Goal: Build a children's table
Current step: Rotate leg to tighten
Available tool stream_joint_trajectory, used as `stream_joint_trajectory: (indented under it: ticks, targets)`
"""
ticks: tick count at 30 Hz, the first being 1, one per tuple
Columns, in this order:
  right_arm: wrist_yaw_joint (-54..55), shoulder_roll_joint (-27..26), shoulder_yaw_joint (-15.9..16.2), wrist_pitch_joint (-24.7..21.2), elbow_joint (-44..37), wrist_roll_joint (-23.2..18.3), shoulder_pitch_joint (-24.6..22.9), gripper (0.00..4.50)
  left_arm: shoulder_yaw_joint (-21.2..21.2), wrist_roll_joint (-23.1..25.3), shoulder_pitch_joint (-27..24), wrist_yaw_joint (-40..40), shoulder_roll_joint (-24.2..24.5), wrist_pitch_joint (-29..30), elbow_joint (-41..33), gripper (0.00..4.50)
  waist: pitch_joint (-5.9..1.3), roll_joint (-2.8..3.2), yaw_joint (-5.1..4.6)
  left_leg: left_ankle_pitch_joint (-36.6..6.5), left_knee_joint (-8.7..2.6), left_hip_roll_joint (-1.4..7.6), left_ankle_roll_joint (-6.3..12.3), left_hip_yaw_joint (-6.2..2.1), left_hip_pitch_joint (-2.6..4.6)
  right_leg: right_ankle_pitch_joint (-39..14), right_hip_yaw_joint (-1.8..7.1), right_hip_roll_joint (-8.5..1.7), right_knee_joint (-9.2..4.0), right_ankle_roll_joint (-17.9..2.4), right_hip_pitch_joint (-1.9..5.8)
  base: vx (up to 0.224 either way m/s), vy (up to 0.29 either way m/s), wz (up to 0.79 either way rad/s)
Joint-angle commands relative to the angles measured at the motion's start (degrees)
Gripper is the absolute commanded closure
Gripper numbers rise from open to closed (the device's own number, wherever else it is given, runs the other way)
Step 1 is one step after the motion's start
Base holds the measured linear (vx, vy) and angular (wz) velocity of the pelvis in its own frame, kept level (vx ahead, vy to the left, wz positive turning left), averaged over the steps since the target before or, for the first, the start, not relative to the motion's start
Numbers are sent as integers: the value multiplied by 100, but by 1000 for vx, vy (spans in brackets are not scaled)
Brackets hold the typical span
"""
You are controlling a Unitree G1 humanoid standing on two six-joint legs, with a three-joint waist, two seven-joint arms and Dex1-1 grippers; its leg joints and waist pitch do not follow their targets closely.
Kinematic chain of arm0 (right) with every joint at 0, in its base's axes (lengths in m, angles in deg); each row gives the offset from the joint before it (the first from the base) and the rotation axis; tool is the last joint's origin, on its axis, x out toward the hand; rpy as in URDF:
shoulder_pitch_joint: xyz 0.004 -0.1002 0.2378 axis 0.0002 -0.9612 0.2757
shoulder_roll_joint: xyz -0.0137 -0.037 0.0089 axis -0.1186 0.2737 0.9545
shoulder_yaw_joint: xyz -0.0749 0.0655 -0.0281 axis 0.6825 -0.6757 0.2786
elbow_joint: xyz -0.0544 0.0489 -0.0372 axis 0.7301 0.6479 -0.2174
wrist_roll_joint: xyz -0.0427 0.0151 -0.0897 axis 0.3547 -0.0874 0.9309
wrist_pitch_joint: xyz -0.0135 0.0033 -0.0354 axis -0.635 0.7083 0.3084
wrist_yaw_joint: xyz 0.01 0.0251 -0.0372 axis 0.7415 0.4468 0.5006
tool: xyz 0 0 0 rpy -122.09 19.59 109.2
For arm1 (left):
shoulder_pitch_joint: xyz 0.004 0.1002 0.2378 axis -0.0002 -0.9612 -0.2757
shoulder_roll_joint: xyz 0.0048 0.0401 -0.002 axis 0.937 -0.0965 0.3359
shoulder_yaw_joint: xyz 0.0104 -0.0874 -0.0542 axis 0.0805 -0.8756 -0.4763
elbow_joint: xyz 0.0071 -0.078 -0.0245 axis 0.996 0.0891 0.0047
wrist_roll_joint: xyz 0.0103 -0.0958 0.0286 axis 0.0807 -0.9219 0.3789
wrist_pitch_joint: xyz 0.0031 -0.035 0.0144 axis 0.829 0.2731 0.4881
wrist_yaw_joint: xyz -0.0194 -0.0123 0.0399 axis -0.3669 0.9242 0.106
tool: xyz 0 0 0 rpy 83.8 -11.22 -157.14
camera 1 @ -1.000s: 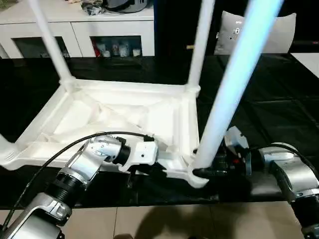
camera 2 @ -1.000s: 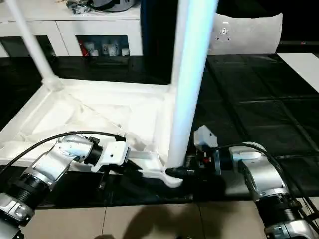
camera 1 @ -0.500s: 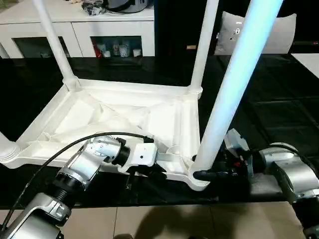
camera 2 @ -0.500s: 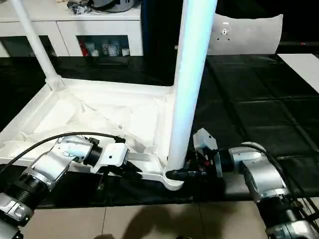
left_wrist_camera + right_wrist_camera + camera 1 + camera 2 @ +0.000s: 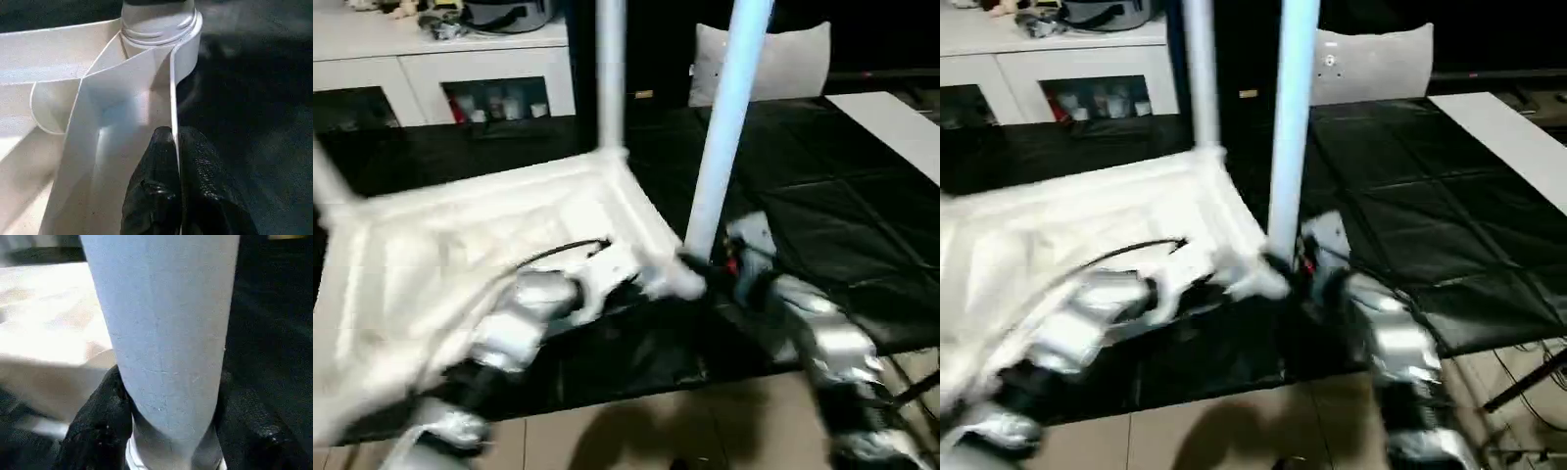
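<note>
I see the black-covered table (image 5: 862,225) carrying the whole job, with the white cabinet (image 5: 460,73) behind it and tiled floor (image 5: 636,431) at the near edge.

The children's table (image 5: 460,245) lies upside down on the black cover, ribbed underside up, and sits skewed to the table's edge. Three legs show standing in its sockets: the two far legs (image 5: 610,69) and the near leg (image 5: 729,127) at the corner closest to my right arm.

My right gripper (image 5: 166,431) has its fingers closed around the base of the near leg, one black finger on each side, just above the socket. My left gripper (image 5: 175,181) is pressed together on the thin rim wall of the top, close to that corner socket (image 5: 159,22).

My judgement: the step in hand is turning the whole table on the cover with both grippers.

Procedure I would follow:
1. Hold the rim pinch firm so the top turns with my grippers on the cover.
2. Keep the leg in line with the socket axis; a tilted leg is likely to jam.
3. Move the leg and the rim together, not one alone.
4. Keep the grip low on the leg, where leverage on the socket is smallest.
5. Release the leg before the rim.
</note>
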Motion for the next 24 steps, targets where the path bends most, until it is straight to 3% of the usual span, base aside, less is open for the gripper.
stream_joint_trajectory:
  ticks: [1, 4, 5, 8, 9, 17, 20, 21, 24]
  targets:
    - [605, -361, 190, -131, 450, 108, 121, 254, 283, -199, 207, 177, -504, -119, -274, 450, -296, -36, 12, -1511, -399, -49, 267, 48, -95, -3428, 110, -235, -610, -207, 287, 0, 0, 0]
    - [740, -500, 102, 110, 603, 52, 184, 254, 326, -56, 282, 425, -627, -109, -204, 450, -326, -26, 11, -1408, -416, -29, 374, 43, -119, -3092, 140, -246, -572, -300, 313, 0, 0, 0]
    - [716, -525, 74, 177, 607, 12, 186, 198, 354, -39, 285, 431, -628, -101, -212, 450, -339, -19, 25, -1309, -425, -17, 412, 44, -131, -2866, 162, -248, -539, -385, 327, 0, 0, 0]
    - [479, -506, -8, 160, 434, -161, 125, 178, 357, -55, 224, 292, -488, -64, -324, 450, -347, -7, 41, -1171, -439, 12, 466, 44, -143, -2433, 195, -246, -475, -583, 354, 0, 0, 0]
    - [457, -513, -30, 169, 412, -123, 116, 166, 331, 2, 210, 304, -470, -24, -345, 450, -359, 3, 61, -1017, -437, 24, 493, 50, -145, -2123, 218, -249, -426, -735, 368, 0, 0, 0]
    - [-698, 229, 76, 562, 181, -260, -146, 97, 258, 74, 194, -88, 163, -630, -65, 450, -407, 25, 191, -523, -396, 40, 651, 64, -155, -1176, 257, -251, -289, -1097, 416, 0, 0, 0]
    - [-1258, 533, 48, 611, 32, -420, -261, 75, 230, 57, 208, -254, 349, -814, 69, 450, -396, 35, 223, -620, -394, 49, 704, 75, -146, -1231, 257, -251, -307, -1110, 411, 0, 0, 0]
    - [-1810, 913, 76, 641, -110, -494, -380, 55, 222, 19, 236, -482, 538, -1059, 225, 450, -381, 28, 249, -746, -398, 46, 720, 80, -147, -1403, 248, -245, -334, -1089, 403, 0, 0, 0]
    - [-2529, 1445, 204, 625, -307, -542, -517, 49, 240, -139, 270, -934, 746, -1428, 335, 450, -368, 23, 315, -889, -410, 58, 671, 77, -128, -1674, 253, -250, -354, -989, 395, 0, 0, 0]
